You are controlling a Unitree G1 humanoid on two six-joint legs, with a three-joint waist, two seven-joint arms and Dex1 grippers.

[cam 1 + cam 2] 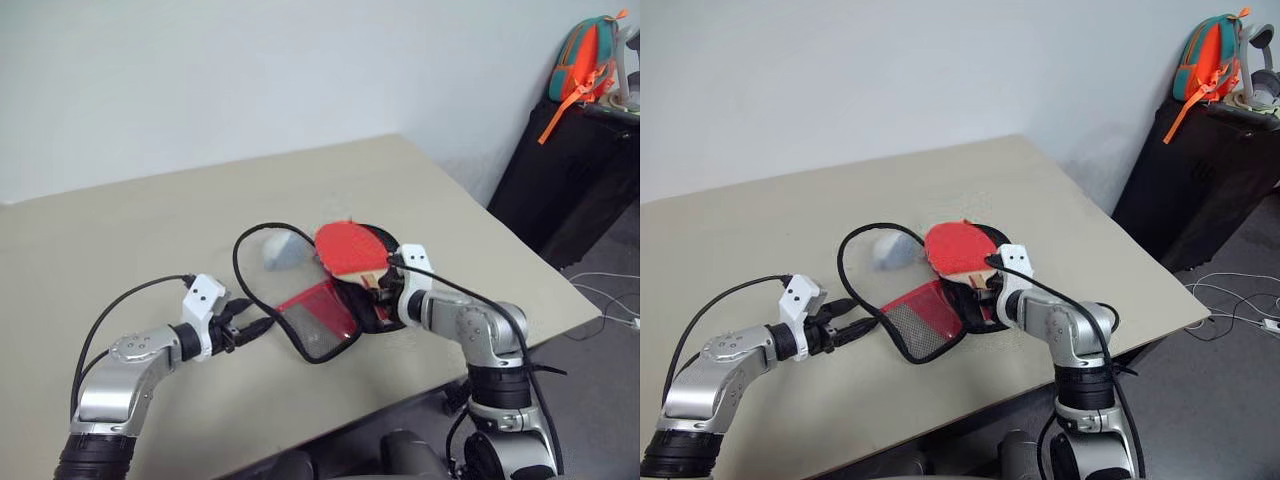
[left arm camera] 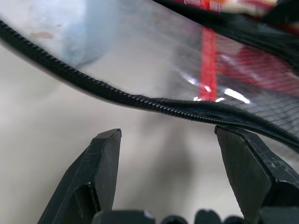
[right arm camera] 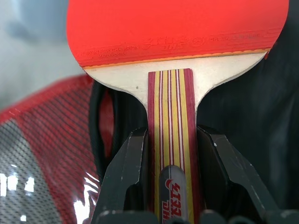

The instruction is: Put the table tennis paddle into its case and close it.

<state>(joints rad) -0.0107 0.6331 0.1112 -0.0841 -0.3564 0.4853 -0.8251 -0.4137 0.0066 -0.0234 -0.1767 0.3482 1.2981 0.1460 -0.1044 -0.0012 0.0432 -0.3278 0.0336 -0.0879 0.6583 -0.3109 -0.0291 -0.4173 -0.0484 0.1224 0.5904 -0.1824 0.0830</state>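
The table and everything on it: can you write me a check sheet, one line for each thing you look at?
Surface: beige table, bare apart from the items below.
Job's things: table tennis paddle held over the case; the case lies open, its flap up.
Clutter: small pale blue-white patch seen within the case's clear flap.
Grippers: right tool shut on the paddle's handle; left tool open, at the case's zip edge, not gripping.
Cables: black leads on both arms; white cables on the floor.
Surroundings: white wall; black cabinet with an orange and teal bag on it.
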